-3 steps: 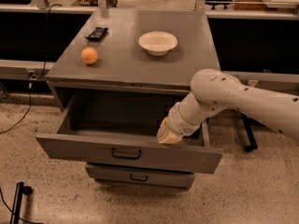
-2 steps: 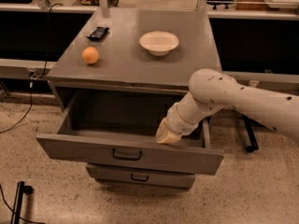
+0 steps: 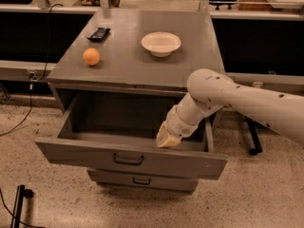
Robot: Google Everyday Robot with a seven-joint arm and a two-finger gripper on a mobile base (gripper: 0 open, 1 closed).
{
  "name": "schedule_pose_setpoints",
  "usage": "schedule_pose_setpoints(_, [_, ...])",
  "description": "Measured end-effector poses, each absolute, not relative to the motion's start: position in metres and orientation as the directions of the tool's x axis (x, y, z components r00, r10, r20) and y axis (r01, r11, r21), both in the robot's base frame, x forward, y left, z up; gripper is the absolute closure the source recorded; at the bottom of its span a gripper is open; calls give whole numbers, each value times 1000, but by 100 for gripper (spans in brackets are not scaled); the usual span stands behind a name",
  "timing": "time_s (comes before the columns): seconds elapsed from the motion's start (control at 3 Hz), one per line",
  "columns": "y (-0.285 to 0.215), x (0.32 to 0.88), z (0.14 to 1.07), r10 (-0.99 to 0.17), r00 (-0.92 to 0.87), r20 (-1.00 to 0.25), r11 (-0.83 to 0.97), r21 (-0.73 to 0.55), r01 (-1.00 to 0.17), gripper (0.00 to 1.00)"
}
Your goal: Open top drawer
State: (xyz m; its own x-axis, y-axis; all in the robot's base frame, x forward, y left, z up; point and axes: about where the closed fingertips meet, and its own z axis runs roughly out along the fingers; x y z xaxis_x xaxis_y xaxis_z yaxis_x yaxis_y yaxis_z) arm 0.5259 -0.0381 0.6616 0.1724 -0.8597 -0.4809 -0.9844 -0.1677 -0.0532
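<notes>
**Operator:** Currently, where is the top drawer point(image 3: 71, 152)?

**Technician:** It is pulled well out from under the surface point(image 3: 128, 72), with the deep box exposed. Its dark handle point(image 3: 128, 159) faces the camera. A shallower drawer point(image 3: 142, 180) shows below it. Judgement: the opening is still under way.

**Operator:** What could go wrong from here?

**Technician:**
- Further pulling could run the drawer off its runners.
- A careless withdrawal could snag the top edge of the front panel or strike the front lip of the surface.
- A resulting jolt could set the orange point(image 3: 91, 56) rolling. The bowl point(image 3: 161, 42) looks less exposed.

**Operator:** What is the arm pose?

**Technician:** The arm point(image 3: 237, 96) enters from the right and bends at a rounded elbow near the drawer's right wall. From there it slopes down and left into the box.

**Operator:** Where is the claw, and what is its state?

**Technician:** The claw point(image 3: 167, 137) sits inside the box at the inner face of the front panel, right of centre. I cannot tell whether it is spread or pressed together.
</notes>
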Motion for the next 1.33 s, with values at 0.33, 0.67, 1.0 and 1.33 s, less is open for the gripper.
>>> schedule_pose_setpoints(0.33, [-19, 537, 651, -858, 193, -476, -194, -47, -980, 100])
schedule_pose_setpoints(0.67, [-10, 532, 647, -852, 196, -486, -204, -37, -978, 100])
schedule_pose_setpoints(1.0, [-5, 522, 647, -837, 196, -510, -237, 15, -971, 100])
schedule_pose_setpoints(1.33, [0, 496, 646, -804, 196, -562, -298, 96, -950, 100])
